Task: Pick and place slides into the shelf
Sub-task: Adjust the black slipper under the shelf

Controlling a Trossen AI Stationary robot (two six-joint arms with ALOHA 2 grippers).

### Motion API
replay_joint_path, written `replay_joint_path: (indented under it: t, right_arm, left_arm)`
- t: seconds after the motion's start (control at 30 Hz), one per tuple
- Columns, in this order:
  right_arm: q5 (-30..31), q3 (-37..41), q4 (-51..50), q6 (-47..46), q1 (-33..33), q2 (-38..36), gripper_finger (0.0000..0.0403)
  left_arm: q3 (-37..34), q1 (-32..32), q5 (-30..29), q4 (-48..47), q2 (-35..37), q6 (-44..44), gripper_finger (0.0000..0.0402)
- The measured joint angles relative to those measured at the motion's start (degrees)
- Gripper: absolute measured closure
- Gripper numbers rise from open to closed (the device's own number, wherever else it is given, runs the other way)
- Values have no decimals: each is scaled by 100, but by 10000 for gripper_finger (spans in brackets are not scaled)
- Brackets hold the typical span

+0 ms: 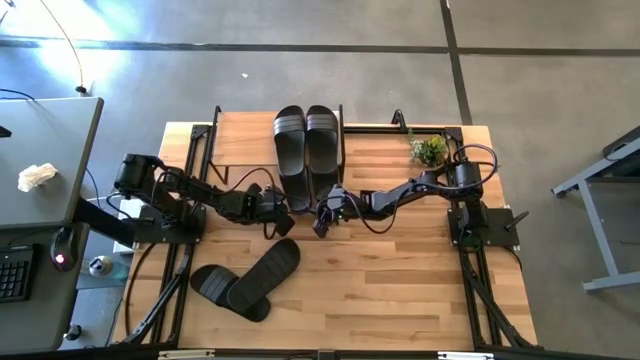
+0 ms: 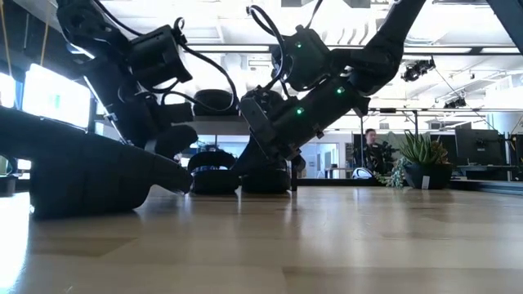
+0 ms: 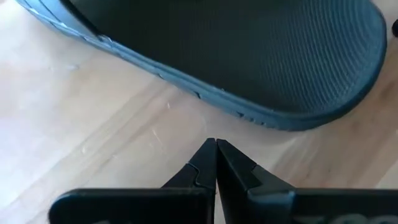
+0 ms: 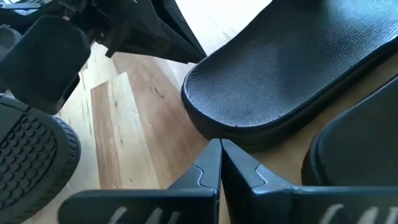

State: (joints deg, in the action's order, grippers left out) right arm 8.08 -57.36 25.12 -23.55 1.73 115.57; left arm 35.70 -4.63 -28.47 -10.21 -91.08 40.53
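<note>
Both my left pincer (image 1: 278, 222) and right pincer (image 1: 322, 226) hover closed and empty over the wooden counter (image 1: 400, 290). Two slides (image 1: 306, 142) rest on the shelf (image 1: 240, 138) and two beneath it; two more (image 1: 248, 283) lie near the counter's front edge.

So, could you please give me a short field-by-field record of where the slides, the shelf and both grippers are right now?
slides at shelf: four black rubber slide sandals, a pair on top and a pair beneath, heels toward the grippers
slides on table: two more black slides overlapping near the front edge
shelf: low light wood rack on a black metal frame at the table's back
left gripper: shut, empty, by a heel
right gripper: shut, empty, by a heel
other: small potted plant
</note>
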Motion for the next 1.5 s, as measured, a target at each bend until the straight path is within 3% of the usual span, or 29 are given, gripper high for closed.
replay_joint_path:
  t: [0.33,0.53,1.03,1.33,1.5]
  right_arm:
    - [15,0,-15,77,0,0,403]
    - [-252,0,-24,315,-26,0,403]
    - [161,-1,-179,200,-98,0,403]
    - [311,0,-178,120,-59,0,403]
    - [70,0,-177,338,-69,0,403]
  left_arm:
    - [2,-495,-70,43,1,-27,401]
    - [2,-799,109,436,5,-505,401]
    - [0,-1243,55,825,-32,-937,401]
    - [2,-1024,94,500,-20,-844,401]
    - [0,-691,151,111,80,-572,401]
